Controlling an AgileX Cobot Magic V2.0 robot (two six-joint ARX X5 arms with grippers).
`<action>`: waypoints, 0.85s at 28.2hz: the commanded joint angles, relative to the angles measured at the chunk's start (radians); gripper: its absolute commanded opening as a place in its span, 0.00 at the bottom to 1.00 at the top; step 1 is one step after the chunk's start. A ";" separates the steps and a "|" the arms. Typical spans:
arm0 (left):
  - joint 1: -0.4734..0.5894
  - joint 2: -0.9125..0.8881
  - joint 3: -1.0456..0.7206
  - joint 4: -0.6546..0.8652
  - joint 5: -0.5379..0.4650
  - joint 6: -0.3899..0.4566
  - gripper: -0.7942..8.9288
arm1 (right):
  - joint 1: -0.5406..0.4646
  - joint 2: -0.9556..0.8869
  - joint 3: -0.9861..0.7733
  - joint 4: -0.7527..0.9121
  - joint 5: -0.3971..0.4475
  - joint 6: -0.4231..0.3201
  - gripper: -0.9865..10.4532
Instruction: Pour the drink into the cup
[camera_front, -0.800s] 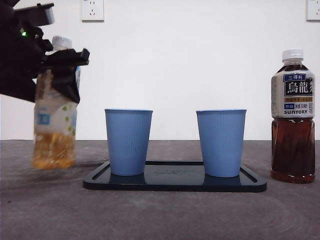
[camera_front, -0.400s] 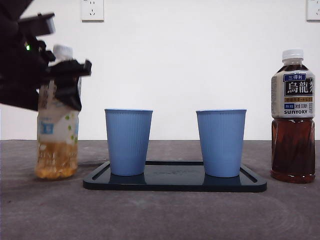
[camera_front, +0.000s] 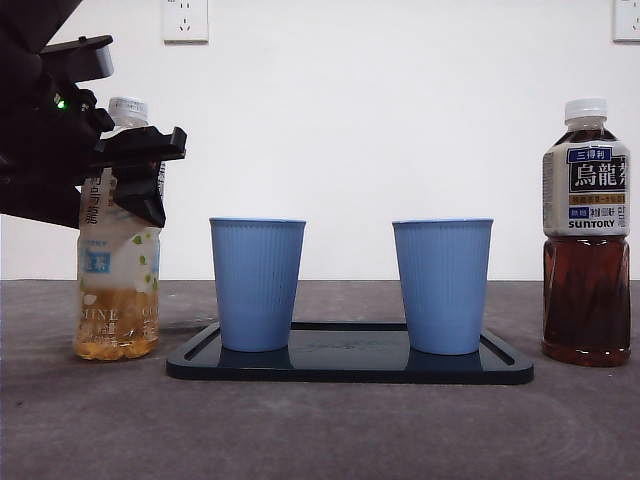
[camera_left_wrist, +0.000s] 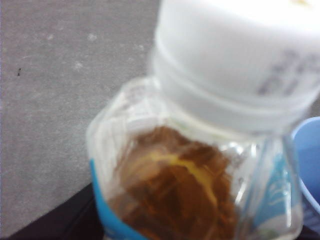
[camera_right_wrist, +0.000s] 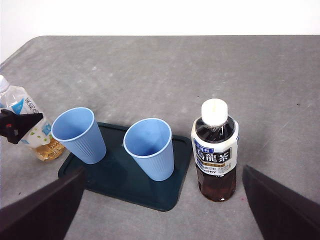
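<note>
A clear bottle of pale yellow drink (camera_front: 115, 300) with a white cap stands upright on the table, left of the tray. My left gripper (camera_front: 135, 170) is shut around its upper part, just under the cap. In the left wrist view the bottle (camera_left_wrist: 200, 150) fills the picture, with the rim of a blue cup (camera_left_wrist: 307, 160) beside it. Two empty blue cups (camera_front: 257, 285) (camera_front: 442, 285) stand on a dark tray (camera_front: 350, 365). My right gripper (camera_right_wrist: 162, 200) hangs open, high above the table, looking down on the cups (camera_right_wrist: 80, 135) (camera_right_wrist: 150, 147) and the pale bottle (camera_right_wrist: 35, 135).
A capped bottle of dark oolong tea (camera_front: 586, 250) stands right of the tray, seen also from above (camera_right_wrist: 215, 150). The grey table runs to a white wall with sockets (camera_front: 185, 20).
The pale bottle, held tilted above the table a second ago, has come down and straightened; it now stands on the table with the left gripper still around it.
</note>
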 joint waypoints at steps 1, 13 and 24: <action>-0.004 0.008 0.016 0.032 -0.003 -0.016 0.32 | 0.006 0.008 0.014 0.006 0.000 -0.010 0.52; -0.005 -0.101 0.016 -0.023 -0.003 -0.017 0.60 | 0.006 0.008 0.014 0.006 0.000 -0.011 0.52; -0.051 -0.452 0.021 -0.321 0.020 -0.019 0.60 | 0.006 0.008 0.014 0.006 0.000 -0.013 0.52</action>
